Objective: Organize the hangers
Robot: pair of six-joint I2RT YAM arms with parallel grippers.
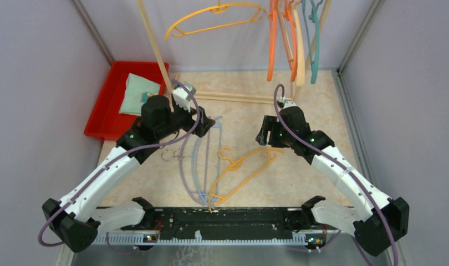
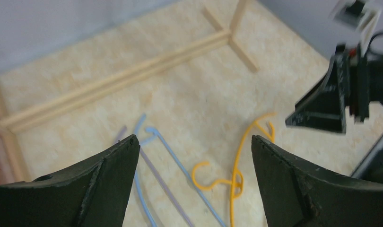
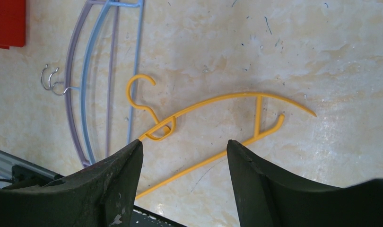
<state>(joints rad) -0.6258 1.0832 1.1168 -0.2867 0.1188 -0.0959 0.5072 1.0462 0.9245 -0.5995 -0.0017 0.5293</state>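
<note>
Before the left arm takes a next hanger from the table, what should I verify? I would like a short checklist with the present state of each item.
1. Left tool open and empty: ok.
2. Right tool open and empty: ok; it hovers above the yellow hanger on the table.
3. Light blue hanger separate from the lavender hanger: not ok, they lie nested, hooks side by side.
4. Arms apart from each other: ok.
5. Free room on the wooden rack: cannot tell, its top rail is cut off.
</note>
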